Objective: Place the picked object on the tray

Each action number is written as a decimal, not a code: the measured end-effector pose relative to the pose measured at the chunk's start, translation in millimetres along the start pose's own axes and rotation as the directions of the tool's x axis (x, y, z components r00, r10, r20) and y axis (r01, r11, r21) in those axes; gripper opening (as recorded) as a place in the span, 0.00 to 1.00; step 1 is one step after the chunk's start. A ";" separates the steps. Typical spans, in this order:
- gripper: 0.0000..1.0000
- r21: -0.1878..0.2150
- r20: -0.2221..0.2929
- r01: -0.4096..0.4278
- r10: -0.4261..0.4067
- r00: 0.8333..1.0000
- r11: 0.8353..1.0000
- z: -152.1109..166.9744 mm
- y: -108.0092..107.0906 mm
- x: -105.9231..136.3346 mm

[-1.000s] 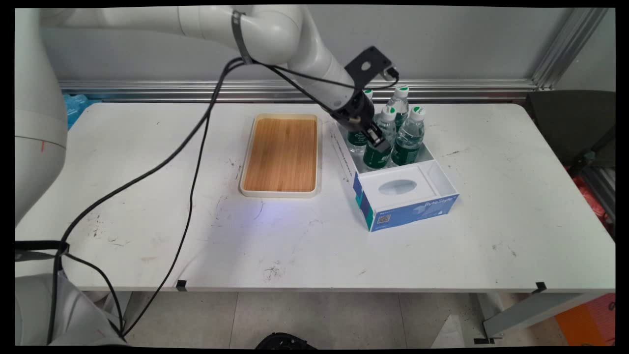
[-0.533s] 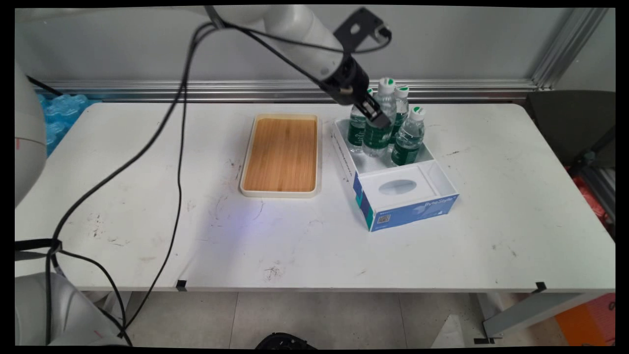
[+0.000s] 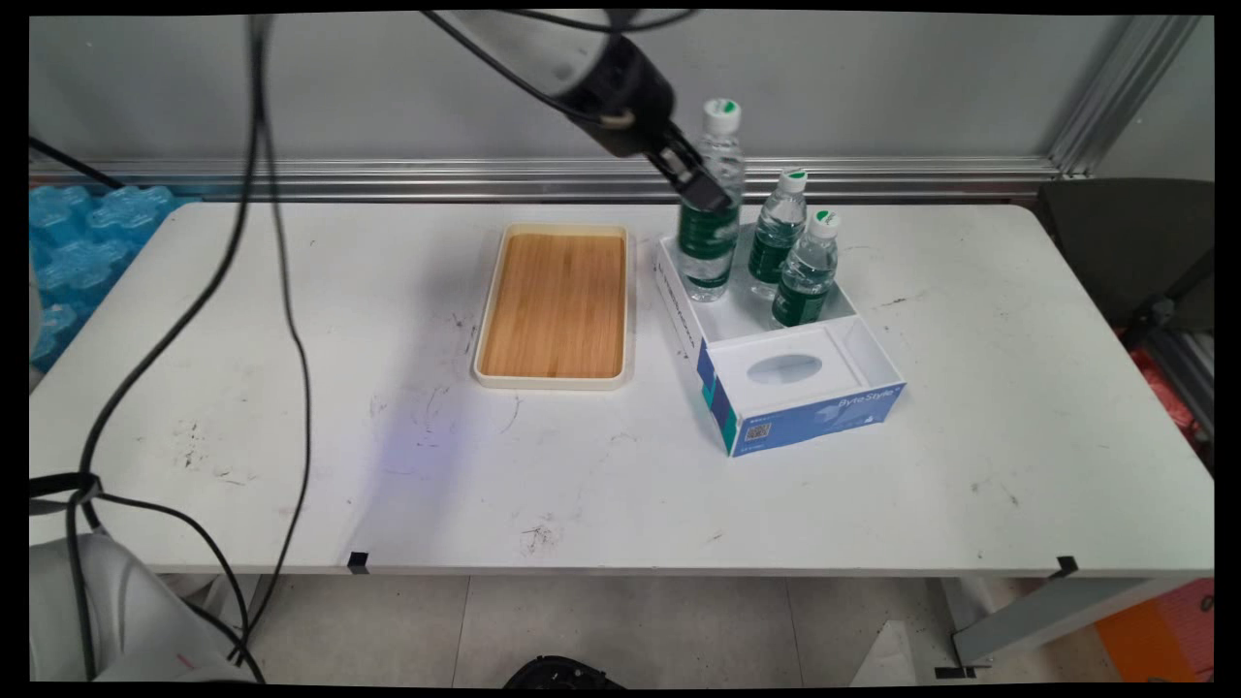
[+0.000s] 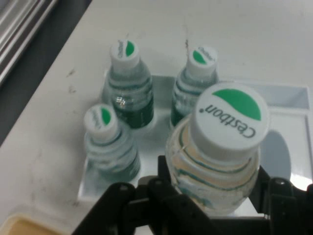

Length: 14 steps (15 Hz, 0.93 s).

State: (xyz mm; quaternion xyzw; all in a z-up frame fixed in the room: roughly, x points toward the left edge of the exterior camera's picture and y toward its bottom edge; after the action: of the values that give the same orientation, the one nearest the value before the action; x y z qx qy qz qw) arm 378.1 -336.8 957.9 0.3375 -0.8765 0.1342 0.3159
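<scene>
Our gripper (image 3: 706, 194) (image 4: 215, 196) hangs above the back of the box (image 3: 877, 364) (image 4: 293, 98), its fingers (image 4: 164, 174) pinching a bottle (image 3: 710, 208) (image 4: 220, 156) just below the neck. The bottle is upright, its base clear of the box floor and its white-and-green cap above the other caps in the main view.

From the hand view we count three more bottles standing in the box's rear compartment: one (image 4: 128, 83) at the far left, one (image 4: 198, 78) beside it, one (image 4: 110, 144) nearer the hand. In the main view we see only two of them, (image 3: 776, 237) and (image 3: 807, 271), just right of the held one; we cannot tell where the third stands there.

The box, blue on its front face, has a white insert with an oval window in its near half. A wooden tray (image 3: 555, 305) lies just left of it on the white worktop (image 3: 582, 475). Black cables (image 3: 281, 291) hang down at the left.
</scene>
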 end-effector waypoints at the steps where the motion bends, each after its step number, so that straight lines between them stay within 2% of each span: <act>1: 0.00 0.001 0.003 -0.007 0.007 1.000 1.000 -9.1 -2.4 -3.7; 6: 0.00 0.007 0.028 -0.041 0.040 0.999 0.999 -49.9 -17.0 -28.6; 9: 0.00 0.006 0.047 -0.065 0.065 0.997 0.998 -73.4 -28.8 -51.6; 14: 0.00 0.000 0.073 -0.091 0.091 0.993 0.996 -92.3 -45.7 -91.6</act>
State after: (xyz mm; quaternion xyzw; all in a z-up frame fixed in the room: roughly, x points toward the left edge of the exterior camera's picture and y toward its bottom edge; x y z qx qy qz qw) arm 504.3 -282.6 970.4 0.3023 -0.9018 0.1376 0.2765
